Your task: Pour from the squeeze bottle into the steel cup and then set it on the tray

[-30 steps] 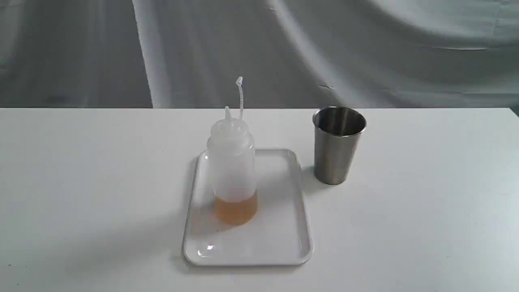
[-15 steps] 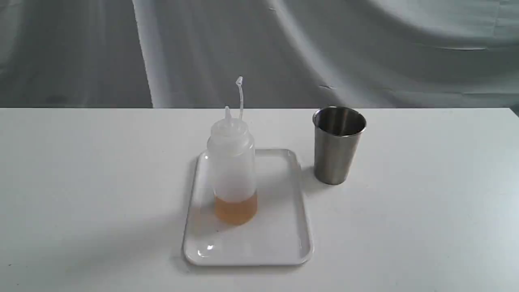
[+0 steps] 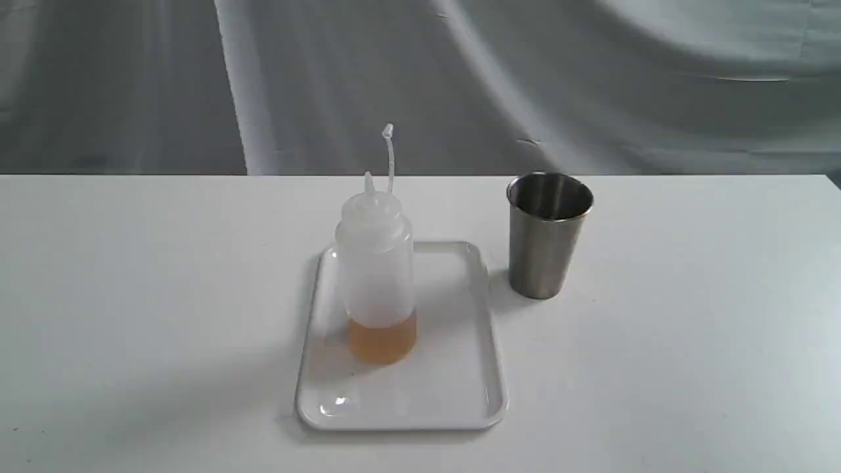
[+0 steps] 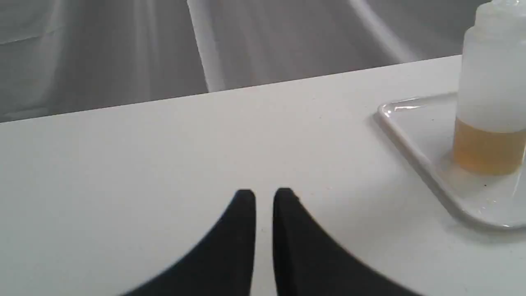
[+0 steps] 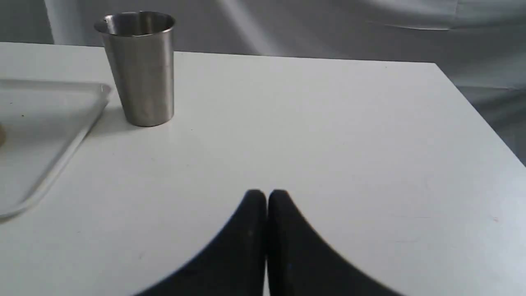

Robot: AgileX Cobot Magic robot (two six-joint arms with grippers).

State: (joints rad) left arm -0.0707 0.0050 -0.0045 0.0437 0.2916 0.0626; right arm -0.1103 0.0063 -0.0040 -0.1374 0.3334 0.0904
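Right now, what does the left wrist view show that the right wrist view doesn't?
Only the left wrist view shows the squeeze bottle, upright on the tray with amber liquid at its bottom, and the left end effector, nearly closed and empty. Only the right wrist view shows the steel cup, standing on the table beside the tray, and the right end effector, closed and empty. Both show the tray and the white table.

table (image 3: 131,295): white | on it: tray (image 3: 460,394), steel cup (image 3: 545,243) just beside tray
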